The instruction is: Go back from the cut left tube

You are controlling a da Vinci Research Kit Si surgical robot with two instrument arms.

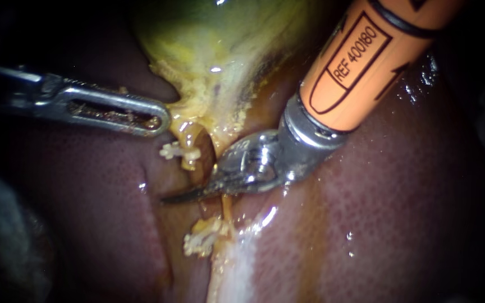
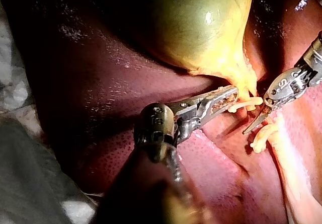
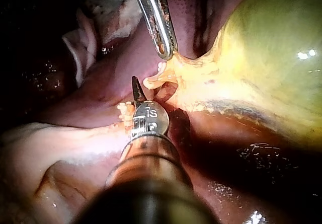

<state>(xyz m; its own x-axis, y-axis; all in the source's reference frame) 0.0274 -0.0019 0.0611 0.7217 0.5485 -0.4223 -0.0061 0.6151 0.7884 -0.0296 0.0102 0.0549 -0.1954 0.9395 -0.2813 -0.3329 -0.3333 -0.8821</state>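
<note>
Dark red liver (image 1: 399, 224), wet and glistening, fills the field, with the green-yellow gallbladder (image 1: 225, 50) lying on it at the upper edge of the endoscope view and narrowing to a ragged yellow neck. The left instrument (image 1: 155, 119) comes in from the left, its slotted jaws closed together on the fringe of that neck, which rises to a small peak at their tip in the right wrist view. The right instrument (image 1: 189, 194), an orange shaft ending in a metal wrist, comes down from the upper right. Its two slim curved blades lie together in one dark point and grip nothing. They rest across the gap in the cut tube (image 1: 198, 157). The yellowish upper end of the tube hangs from the gallbladder's neck and stops short above the blades, and a yellowish lower end runs on just beneath them. A white clip (image 1: 174, 151) sits on the upper end, just beside the left instrument's tip. More white clips (image 1: 200, 240) bunch on the lower end, next to a pale streak across the liver. The blades' point reaches past the tube and lies over bare liver. In the left wrist view, pale cloth (image 2: 17, 108) shows beyond the liver's edge, off to the side of the left instrument's shaft and well apart from both tips.
</note>
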